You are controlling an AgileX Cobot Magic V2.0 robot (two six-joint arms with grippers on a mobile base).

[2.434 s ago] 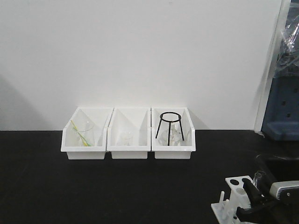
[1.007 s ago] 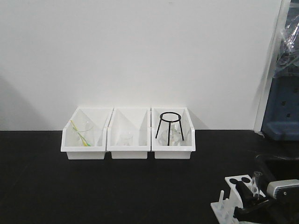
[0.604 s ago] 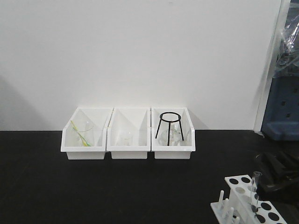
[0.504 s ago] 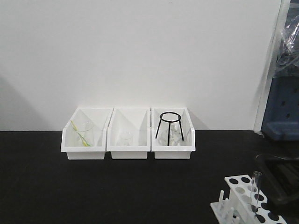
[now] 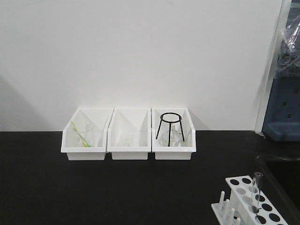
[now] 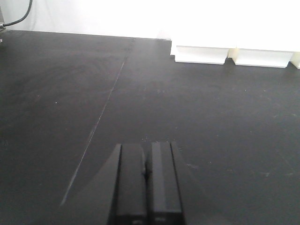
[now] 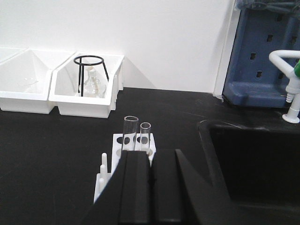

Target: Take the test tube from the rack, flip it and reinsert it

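Note:
The white rack [image 5: 243, 201] stands at the table's front right corner, pegs on its left side. A clear test tube [image 5: 255, 189] stands upright in one of its holes, open rim up. In the right wrist view two clear tubes [image 7: 129, 133] [image 7: 145, 136] stand side by side in the rack [image 7: 117, 140], just beyond my right gripper [image 7: 151, 161]. That gripper is shut and empty, pulled back from the rack. My left gripper [image 6: 146, 157] is shut and empty over bare black table. Neither gripper shows in the front view.
Three white bins [image 5: 128, 152] stand at the back wall; the right one holds a black tripod stand [image 5: 169, 125] and a flask. A black sink [image 7: 253, 164] lies right of the rack, with a blue pegboard [image 7: 262, 51] and a white tap [image 7: 293, 89] behind.
My right gripper, which was at the rack around the tube, let go and drew back out of the front view. The tube now stands free in the rack.

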